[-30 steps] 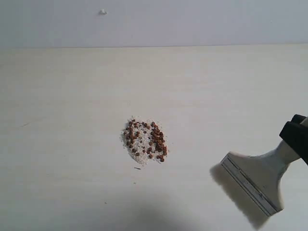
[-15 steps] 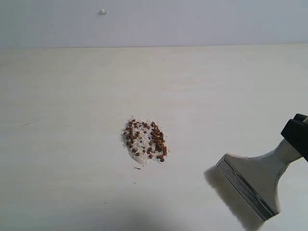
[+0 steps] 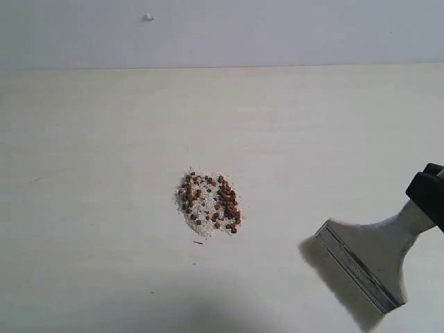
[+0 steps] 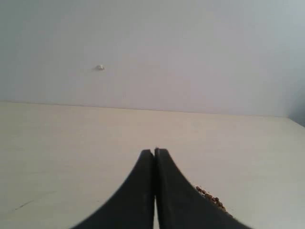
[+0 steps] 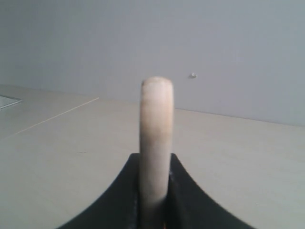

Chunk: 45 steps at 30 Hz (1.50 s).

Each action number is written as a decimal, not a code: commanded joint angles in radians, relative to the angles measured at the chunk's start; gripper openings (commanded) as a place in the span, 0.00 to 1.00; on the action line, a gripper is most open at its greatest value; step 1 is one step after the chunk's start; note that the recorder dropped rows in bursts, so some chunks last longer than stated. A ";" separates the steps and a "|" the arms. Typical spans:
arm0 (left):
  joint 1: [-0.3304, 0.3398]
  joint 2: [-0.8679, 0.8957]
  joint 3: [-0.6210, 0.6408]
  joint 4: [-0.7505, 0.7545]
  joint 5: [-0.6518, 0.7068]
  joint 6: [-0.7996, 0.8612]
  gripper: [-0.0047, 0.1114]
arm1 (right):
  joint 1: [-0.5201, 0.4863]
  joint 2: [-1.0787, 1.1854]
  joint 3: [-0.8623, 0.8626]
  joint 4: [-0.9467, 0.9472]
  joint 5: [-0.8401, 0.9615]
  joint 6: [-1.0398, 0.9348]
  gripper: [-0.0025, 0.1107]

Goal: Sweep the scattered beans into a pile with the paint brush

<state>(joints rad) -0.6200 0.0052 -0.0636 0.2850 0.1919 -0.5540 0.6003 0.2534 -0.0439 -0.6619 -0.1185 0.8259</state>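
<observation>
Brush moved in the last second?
Yes, slightly. The paint brush edged toward the beans, then drew back; it ends marginally nearer them than a second ago, well clear of the pile.

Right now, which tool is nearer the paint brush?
Right. The right tool grips the paint brush by its handle; the left tool is shut, empty, and shows no brush in its wrist view.

Soft even brightness, faint shadow beside the paint brush (image 3: 371, 253), wrist views slightly blurred, perhaps overexposed.
</observation>
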 commanded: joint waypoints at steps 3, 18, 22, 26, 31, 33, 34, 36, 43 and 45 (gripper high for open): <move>0.004 -0.005 0.006 -0.001 -0.003 0.000 0.04 | -0.029 -0.006 -0.026 0.256 -0.036 -0.344 0.02; 0.004 -0.005 0.006 -0.001 -0.003 0.000 0.04 | -0.112 0.516 -0.047 1.044 -0.554 -0.918 0.02; 0.004 -0.005 0.006 -0.001 -0.003 0.000 0.04 | -0.112 0.704 -0.147 1.041 -0.595 -0.910 0.02; 0.004 -0.005 0.006 -0.001 -0.003 0.000 0.04 | -0.112 0.869 -0.257 0.942 -0.595 -0.905 0.02; 0.004 -0.005 0.006 -0.001 -0.003 0.000 0.04 | -0.112 1.049 -0.383 0.894 -0.618 -0.883 0.02; 0.004 -0.005 0.006 -0.001 -0.003 0.000 0.04 | -0.112 1.120 -0.426 0.883 -0.636 -0.885 0.02; 0.004 -0.005 0.006 -0.001 -0.003 0.000 0.04 | -0.112 1.155 -0.444 0.867 -0.639 -0.882 0.02; 0.004 -0.005 0.006 -0.001 -0.003 0.000 0.04 | -0.112 1.216 -0.470 0.840 -0.639 -0.844 0.02; 0.004 -0.005 0.006 -0.001 -0.003 0.000 0.04 | -0.112 1.368 -0.476 0.809 -0.797 -0.759 0.02; 0.004 -0.005 0.006 -0.001 -0.003 0.000 0.04 | -0.112 1.398 -0.476 0.792 -0.825 -0.720 0.02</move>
<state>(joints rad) -0.6200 0.0052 -0.0636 0.2850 0.1919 -0.5540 0.4918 1.6161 -0.5110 0.1612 -0.8682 0.0649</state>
